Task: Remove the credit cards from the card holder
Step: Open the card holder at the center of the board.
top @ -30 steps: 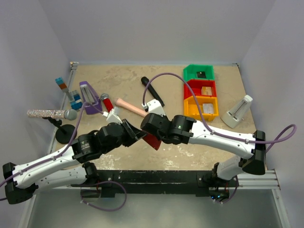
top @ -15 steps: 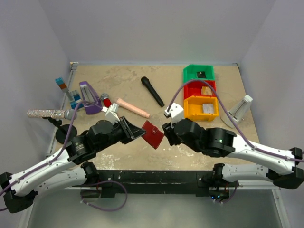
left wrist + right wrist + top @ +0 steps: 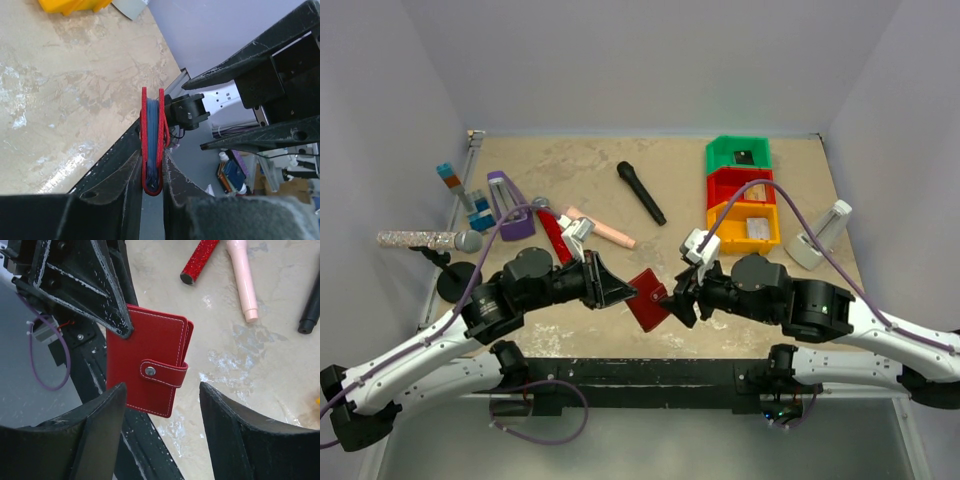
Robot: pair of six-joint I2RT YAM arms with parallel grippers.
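Both jaws of the left gripper (image 3: 151,167) pinch the card holder (image 3: 150,350) by its spine, near the table's (image 3: 570,165) 6 o'clock edge; the right gripper (image 3: 161,390) stands wide and empty at its 3 o'clock. Pulling the snapped tab (image 3: 162,372) could wrench it loose over that edge; room lies toward 12 o'clock.

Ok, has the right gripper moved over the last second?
Yes. The right gripper has pulled rightward and toward the near edge, away from the black microphone, jaws open facing the card holder.
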